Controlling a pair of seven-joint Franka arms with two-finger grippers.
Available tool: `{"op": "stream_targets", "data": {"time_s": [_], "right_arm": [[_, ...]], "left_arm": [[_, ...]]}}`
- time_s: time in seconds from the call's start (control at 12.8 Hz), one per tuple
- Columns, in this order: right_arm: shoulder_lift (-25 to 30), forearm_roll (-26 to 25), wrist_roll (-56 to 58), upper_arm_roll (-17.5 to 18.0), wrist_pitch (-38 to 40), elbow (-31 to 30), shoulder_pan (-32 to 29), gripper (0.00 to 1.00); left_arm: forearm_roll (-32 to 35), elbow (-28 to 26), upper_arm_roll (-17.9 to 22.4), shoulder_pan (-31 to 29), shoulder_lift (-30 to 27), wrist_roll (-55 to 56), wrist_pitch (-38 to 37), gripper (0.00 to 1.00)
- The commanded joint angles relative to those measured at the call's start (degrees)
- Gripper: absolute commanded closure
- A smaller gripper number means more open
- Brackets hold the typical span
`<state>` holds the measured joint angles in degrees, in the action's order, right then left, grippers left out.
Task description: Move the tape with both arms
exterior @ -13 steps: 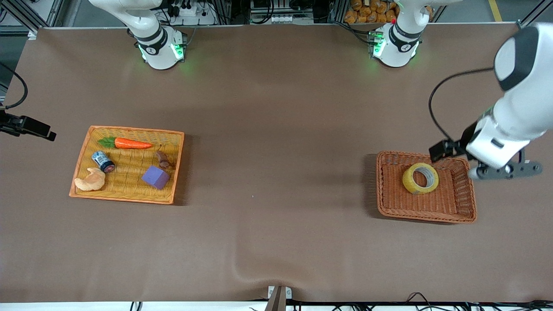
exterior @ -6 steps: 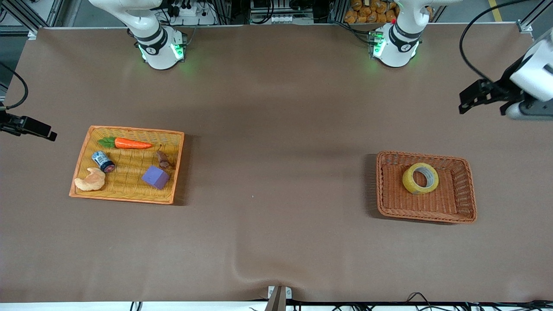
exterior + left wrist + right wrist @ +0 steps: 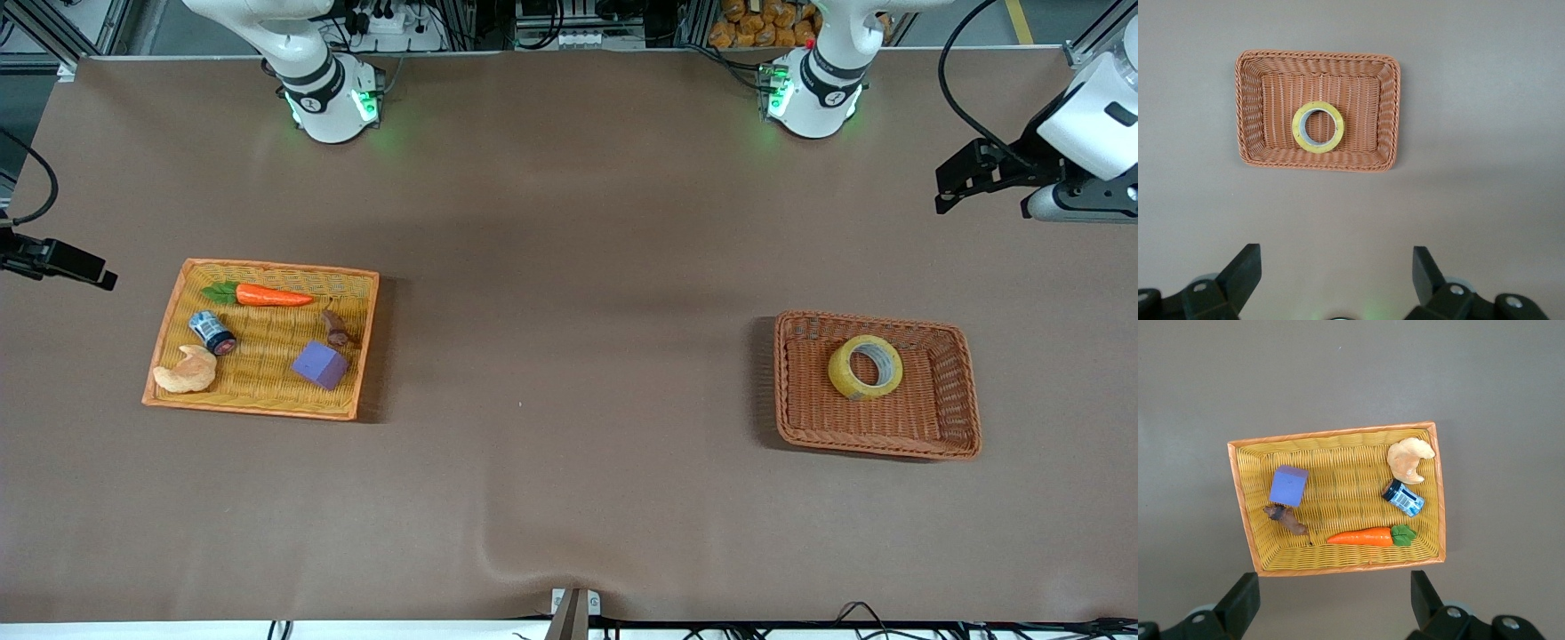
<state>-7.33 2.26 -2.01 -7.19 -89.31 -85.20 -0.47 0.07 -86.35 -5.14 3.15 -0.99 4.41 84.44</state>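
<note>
The tape is a yellow ring with a grey-white core. It lies flat in a brown wicker basket toward the left arm's end of the table. The left wrist view shows the tape in that basket from high above. My left gripper is open and empty. In the front view it hangs high over the table's edge at the left arm's end, away from the basket. My right gripper is open and empty, high over the edge of a yellow tray.
The yellow wicker tray at the right arm's end holds a toy carrot, a purple cube, a small blue-white can, a croissant and a small brown piece. Bare brown table lies between the tray and the basket.
My left arm has risen from beside the brown basket and swung away toward the table's edge. The tape lies still in the basket. The right arm has not moved.
</note>
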Motion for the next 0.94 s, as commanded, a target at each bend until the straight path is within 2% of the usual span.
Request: {"op": "stream_targets", "data": {"time_s": [0.0,0.86], "right_arm": [[0.3,0.9,-0.5,0.4,0.5,0.1,-0.5,0.0],[0.3,0.9,-0.5,0.5,0.4,0.1,-0.5,0.0]], "left_arm": [[0.0,0.4,0.2,-0.1,-0.6,-1.1,-0.9,0.0],[-0.2,0.4,0.1,-0.4,-1.0,-2.5,-1.6,0.0]]}}
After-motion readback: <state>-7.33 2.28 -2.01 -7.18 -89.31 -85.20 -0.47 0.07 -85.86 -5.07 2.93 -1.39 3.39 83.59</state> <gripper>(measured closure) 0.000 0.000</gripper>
